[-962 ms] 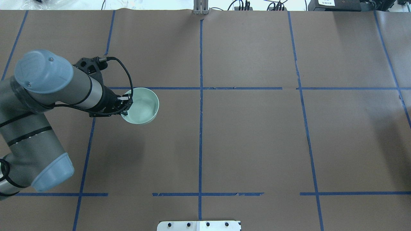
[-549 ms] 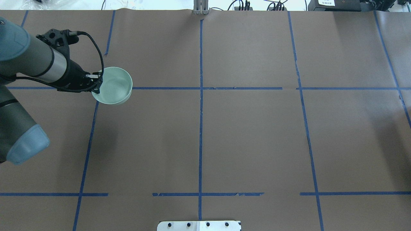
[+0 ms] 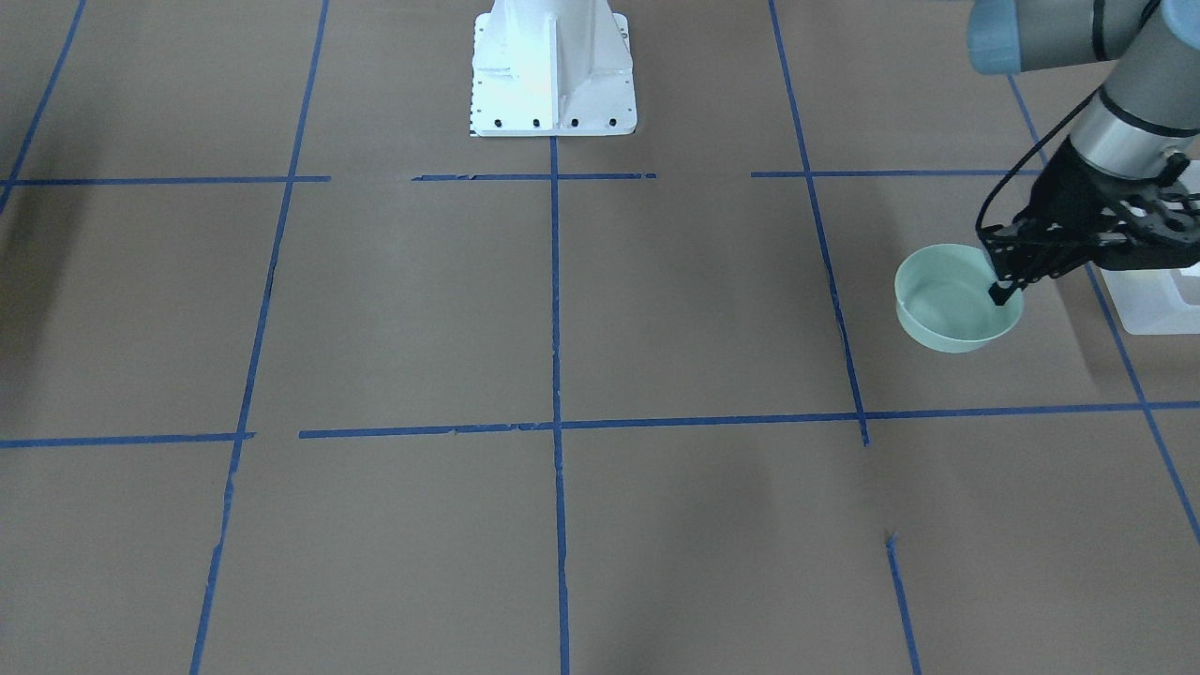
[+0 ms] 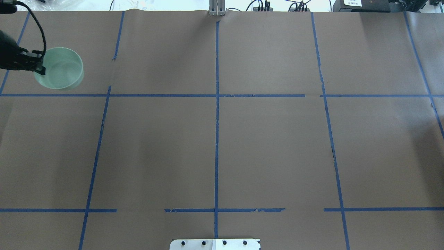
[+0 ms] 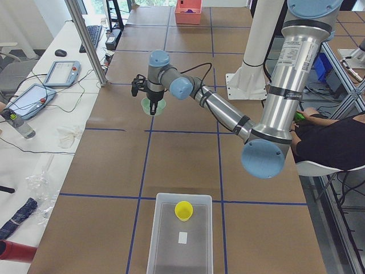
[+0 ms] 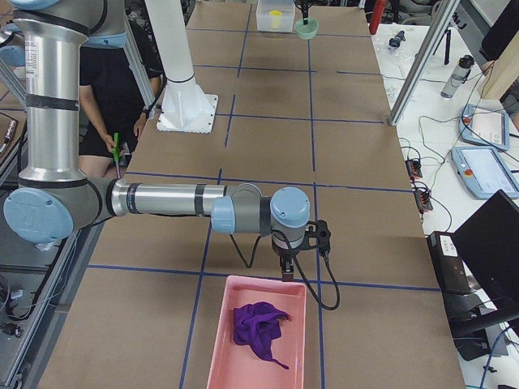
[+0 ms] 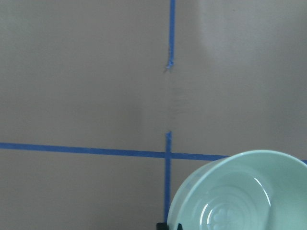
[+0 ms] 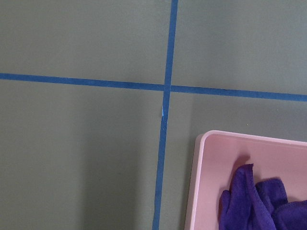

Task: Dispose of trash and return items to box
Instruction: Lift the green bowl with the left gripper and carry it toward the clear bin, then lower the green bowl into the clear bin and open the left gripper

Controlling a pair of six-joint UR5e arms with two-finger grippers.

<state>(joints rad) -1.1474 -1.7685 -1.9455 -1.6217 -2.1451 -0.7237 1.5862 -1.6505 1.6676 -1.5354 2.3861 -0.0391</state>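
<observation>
My left gripper (image 4: 41, 67) is shut on the near rim of the pale mint-green bowl (image 4: 62, 69) and holds it above the table at the far left. The front view shows the gripper (image 3: 1000, 292) pinching the bowl (image 3: 945, 307) just beside the frosted white box (image 3: 1146, 302). The bowl fills the lower right of the left wrist view (image 7: 244, 191). In the left side view the box (image 5: 194, 251) holds the yellow cup (image 5: 183, 210). My right gripper (image 6: 288, 274) hangs at the pink tray's far rim. I cannot tell whether it is open or shut.
A pink tray (image 6: 217, 348) with a purple cloth (image 6: 258, 328) lies at the table's right end. It also shows in the right wrist view (image 8: 195, 182). The white robot base (image 3: 551, 66) stands at mid table edge. A person (image 6: 109, 89) sits behind the robot.
My left arm has carried the bowl to the left and farther from the robot, from near the table's left-middle to its far left edge. The grip on the rim is unchanged.
</observation>
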